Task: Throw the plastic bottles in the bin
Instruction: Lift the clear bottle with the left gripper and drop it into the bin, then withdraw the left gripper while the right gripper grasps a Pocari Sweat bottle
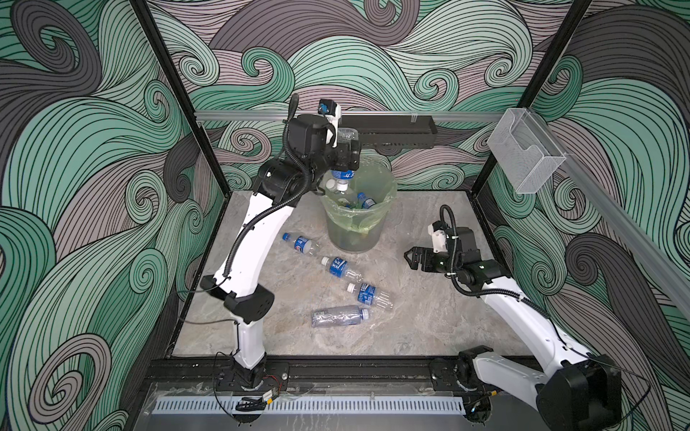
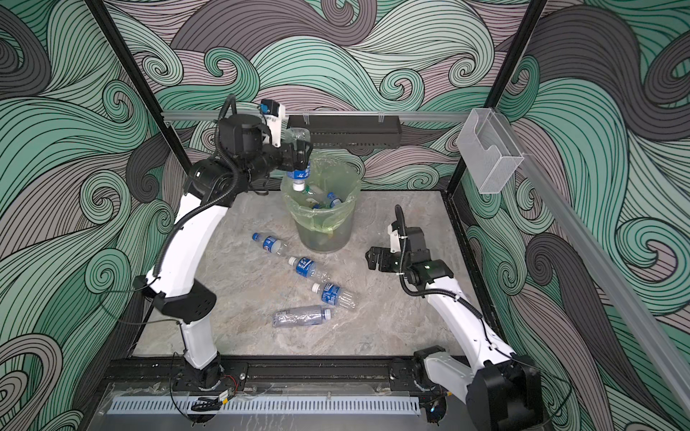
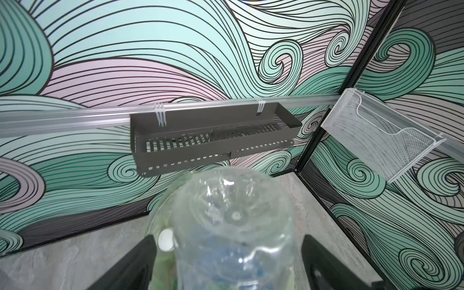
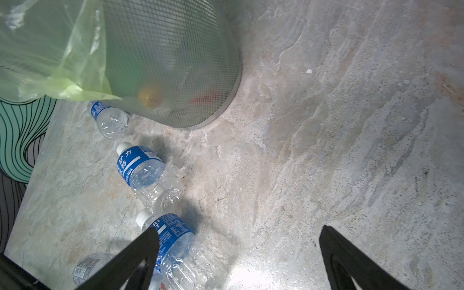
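Bottles come first, nearest the front rail: a crumpled clear plastic bottle [image 1: 338,316] with a see-through label lies on its side on the grey marbled tabletop [image 1: 429,328]. Just beyond it lies a clear plastic bottle with a blue label and a white cap [image 1: 367,294], then a second white-capped bottle [image 1: 341,268] of the same kind. Farther still is a blue-capped bottle [image 1: 300,243], clear with a blue label, near the foot of the bin. The four lie in a loose line running back and to the left.

My right pincer [image 4: 239,228] hovers over bare table to the right of that line, apart from it in both top views. Its jaws are spread wide and hold nothing.

Behind the bottles stands the bin [image 1: 354,235], a round grey wire-mesh basket lined with a crinkly yellow-green plastic bag [image 1: 388,186] that folds over its rim. At least one blue-labelled bottle [image 1: 365,201] lies inside already. Above its mouth is my left pincer [image 3: 228,236], and its jaws stand wide too. A clear bottle with a blue label [image 1: 345,174] hangs neck-down between the fingers [image 3: 130,258]. My wrist view shows a gap on each side of it, so I am not gripping it.

Farthest off, a black slotted tray [image 1: 392,130] hangs on the back rail, and a white wire-mesh basket [image 1: 522,156] is fixed to the right wall
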`<control>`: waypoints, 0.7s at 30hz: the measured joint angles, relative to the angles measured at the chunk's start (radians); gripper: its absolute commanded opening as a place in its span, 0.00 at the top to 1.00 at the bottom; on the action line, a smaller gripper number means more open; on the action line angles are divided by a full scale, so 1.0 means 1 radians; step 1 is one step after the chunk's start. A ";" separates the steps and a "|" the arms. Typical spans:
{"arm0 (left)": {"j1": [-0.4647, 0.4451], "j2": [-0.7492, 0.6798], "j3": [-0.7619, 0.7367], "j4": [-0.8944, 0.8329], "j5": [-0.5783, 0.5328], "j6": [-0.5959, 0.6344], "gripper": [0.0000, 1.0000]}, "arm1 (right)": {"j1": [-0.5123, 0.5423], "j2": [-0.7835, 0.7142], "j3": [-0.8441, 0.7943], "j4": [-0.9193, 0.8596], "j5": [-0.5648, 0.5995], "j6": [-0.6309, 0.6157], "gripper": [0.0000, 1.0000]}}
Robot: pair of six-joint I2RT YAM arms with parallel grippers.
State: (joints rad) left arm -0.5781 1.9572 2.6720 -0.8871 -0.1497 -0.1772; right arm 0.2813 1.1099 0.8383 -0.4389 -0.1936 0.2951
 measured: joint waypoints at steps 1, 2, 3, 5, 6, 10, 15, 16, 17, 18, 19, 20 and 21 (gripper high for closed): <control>0.000 0.026 0.027 -0.016 0.000 -0.002 0.05 | 0.011 -0.001 0.002 -0.003 0.003 -0.003 0.00; 0.000 0.038 0.019 -0.035 0.000 -0.003 0.04 | 0.022 -0.005 0.003 -0.010 0.003 -0.007 0.00; 0.000 0.032 -0.023 -0.046 -0.003 -0.005 0.04 | 0.031 -0.009 0.003 -0.018 0.004 -0.011 0.00; 0.000 -0.022 -0.175 -0.039 -0.012 -0.008 0.03 | 0.042 -0.018 0.003 -0.032 0.003 -0.022 0.00; 0.000 -0.067 -0.282 -0.028 -0.019 -0.009 0.02 | 0.046 -0.024 0.003 -0.037 0.002 -0.030 0.00; 0.010 -0.293 -0.692 0.038 -0.037 -0.019 0.01 | 0.059 -0.039 0.003 -0.042 -0.026 -0.069 0.02; 0.067 -0.624 -1.070 0.121 -0.049 -0.069 0.01 | 0.135 -0.037 0.003 -0.044 -0.080 -0.132 0.04; 0.079 -0.675 -1.118 0.131 -0.051 -0.079 0.01 | 0.148 -0.033 0.003 -0.044 -0.090 -0.141 0.05; 0.094 -0.730 -1.174 0.141 -0.055 -0.090 0.01 | 0.164 -0.024 0.006 -0.046 -0.103 -0.152 0.05; 0.107 -0.772 -1.219 0.145 -0.058 -0.101 0.01 | 0.176 -0.014 0.011 -0.049 -0.112 -0.161 0.06; 0.120 -0.814 -1.269 0.150 -0.061 -0.111 0.01 | 0.188 0.002 0.018 -0.051 -0.122 -0.170 0.07; 0.134 -0.855 -1.323 0.148 -0.063 -0.122 0.01 | 0.199 0.019 0.024 -0.051 -0.129 -0.178 0.08; 0.143 -0.881 -1.364 0.144 -0.064 -0.129 0.01 | 0.207 0.034 0.030 -0.053 -0.132 -0.185 0.08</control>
State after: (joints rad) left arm -0.4347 1.0760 1.3083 -0.7433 -0.2138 -0.3061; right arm 0.4885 1.1439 0.8684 -0.4923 -0.3256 0.1104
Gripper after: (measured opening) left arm 0.986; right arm 0.931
